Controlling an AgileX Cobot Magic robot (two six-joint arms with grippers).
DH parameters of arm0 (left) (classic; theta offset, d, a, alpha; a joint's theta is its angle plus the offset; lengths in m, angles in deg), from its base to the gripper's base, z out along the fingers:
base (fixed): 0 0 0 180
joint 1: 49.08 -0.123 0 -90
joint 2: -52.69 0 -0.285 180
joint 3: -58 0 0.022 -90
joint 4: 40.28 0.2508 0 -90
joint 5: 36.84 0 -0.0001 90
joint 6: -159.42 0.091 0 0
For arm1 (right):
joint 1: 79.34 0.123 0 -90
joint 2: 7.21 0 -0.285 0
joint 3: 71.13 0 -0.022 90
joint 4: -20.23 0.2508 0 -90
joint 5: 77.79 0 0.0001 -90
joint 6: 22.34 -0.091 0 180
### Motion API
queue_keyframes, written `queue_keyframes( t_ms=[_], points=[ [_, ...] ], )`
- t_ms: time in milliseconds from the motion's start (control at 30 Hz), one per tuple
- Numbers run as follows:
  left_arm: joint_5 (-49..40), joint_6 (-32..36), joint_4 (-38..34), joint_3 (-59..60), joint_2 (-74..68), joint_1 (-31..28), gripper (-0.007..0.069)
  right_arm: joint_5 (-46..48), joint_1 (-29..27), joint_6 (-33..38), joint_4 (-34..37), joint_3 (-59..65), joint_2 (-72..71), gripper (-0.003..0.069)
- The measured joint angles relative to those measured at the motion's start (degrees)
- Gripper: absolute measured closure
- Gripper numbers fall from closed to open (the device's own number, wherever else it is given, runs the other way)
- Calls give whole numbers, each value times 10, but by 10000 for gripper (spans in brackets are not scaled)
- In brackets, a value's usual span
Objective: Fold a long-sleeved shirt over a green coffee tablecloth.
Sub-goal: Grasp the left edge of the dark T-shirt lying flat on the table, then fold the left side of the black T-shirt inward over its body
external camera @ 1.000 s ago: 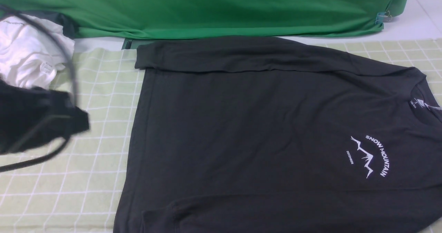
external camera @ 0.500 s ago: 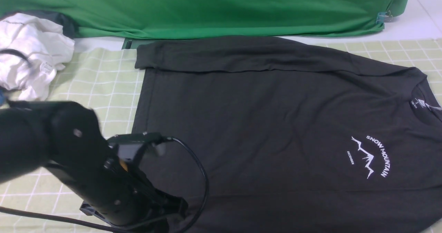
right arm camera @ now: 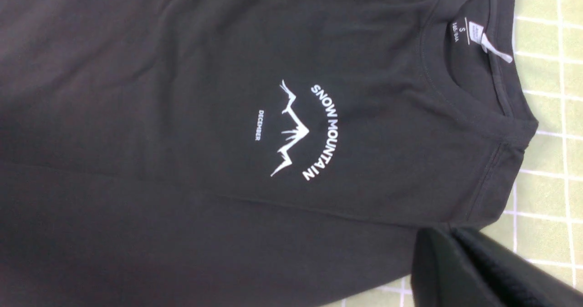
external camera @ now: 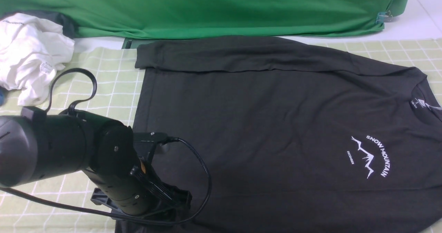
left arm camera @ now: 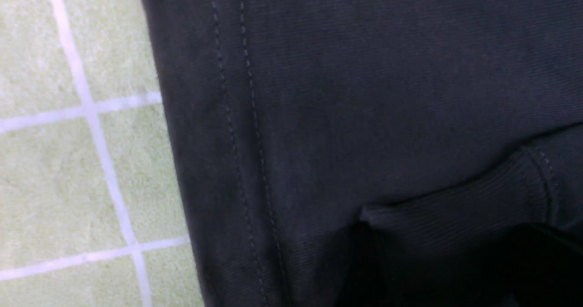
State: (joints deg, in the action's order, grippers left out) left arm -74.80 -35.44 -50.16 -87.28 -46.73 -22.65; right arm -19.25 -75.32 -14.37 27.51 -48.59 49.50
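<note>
Long-sleeved shirt [external camera: 262, 122] lies flat, print up, on green coffee tablecloth [external camera: 103, 98]; collar to right, far sleeve folded across far edge. Left gripper [external camera: 172, 200] low over near-left hem corner, by sleeve cuff [left arm camera: 455, 207]; jaws part open. Right gripper [right arm camera: 455, 252] beside shoulder edge near collar, jaws pressed together. White garment [external camera: 27, 49] far left.

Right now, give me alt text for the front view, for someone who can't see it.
A black long-sleeved shirt lies flat on a pale green gridded tablecloth, white print toward the right. The robot's left arm reaches down over its near left corner; a crumpled white garment sits far left.
</note>
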Motion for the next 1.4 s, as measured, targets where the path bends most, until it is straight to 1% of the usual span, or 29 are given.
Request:
queue_keyframes(
  t_ms=[133, 200, 233, 300, 367, 400, 433, 467, 567, 767, 867, 967, 1067, 1167, 1200, 1300, 1400],
  points=[
    [3, 0, -4, 0, -1, -1, 207, 0, 0, 0, 0, 0, 0, 620],
    [4, 1, -6, 0, -1, -1, 260, 0, 0, 0, 0, 0, 0, 620],
    [4, 2, -6, 0, -1, -1, 274, 0, 0, 0, 0, 0, 0, 620],
    [4, 11, -9, -1, -3, -2, 388, -2, 0, 0, 1, 0, 0, 617],
    [4, 17, -14, -1, -4, -2, 468, -2, 0, 0, 1, 0, 0, 614],
    [4, 18, -21, -1, -2, -2, 532, -2, 0, 0, 1, 0, 0, 612],
    [4, 18, -22, -1, -2, -2, 532, -2, 0, 0, 1, 0, 0, 612],
    [0, 18, -25, -1, 4, -2, 565, -2, 0, 0, 1, 0, 0, 610],
    [-12, 19, -28, 0, 22, -2, 570, -2, 0, 0, 1, 0, 0, 610],
    [-43, 19, -51, -8, 114, -1, 570, -2, 0, 0, 1, 0, 0, 601],
    [-66, 15, -55, -38, 139, -1, 570, -2, 0, 0, 3, 0, 0, 596],
    [-70, 13, -52, -93, 147, -8, 570, -2, 0, 0, 5, 0, 0, 592],
    [-71, 11, -51, -144, 140, -30, 570, -2, 0, 0, 6, 0, 0, 590],
    [-63, 17, -51, -207, 115, -75, 570, -2, 0, 0, 7, 0, 0, 589],
    [-62, 18, -51, -210, 112, -78, 570, -2, 0, 0, 7, 0, 0, 589],
    [-50, 21, -51, -256, 67, -126, 570, -2, 0, 0, 7, 0, 0, 589],
    [-22, 40, -59, -271, 12, -153, 570, -2, 0, 0, 7, 0, 0, 587]
  ],
)
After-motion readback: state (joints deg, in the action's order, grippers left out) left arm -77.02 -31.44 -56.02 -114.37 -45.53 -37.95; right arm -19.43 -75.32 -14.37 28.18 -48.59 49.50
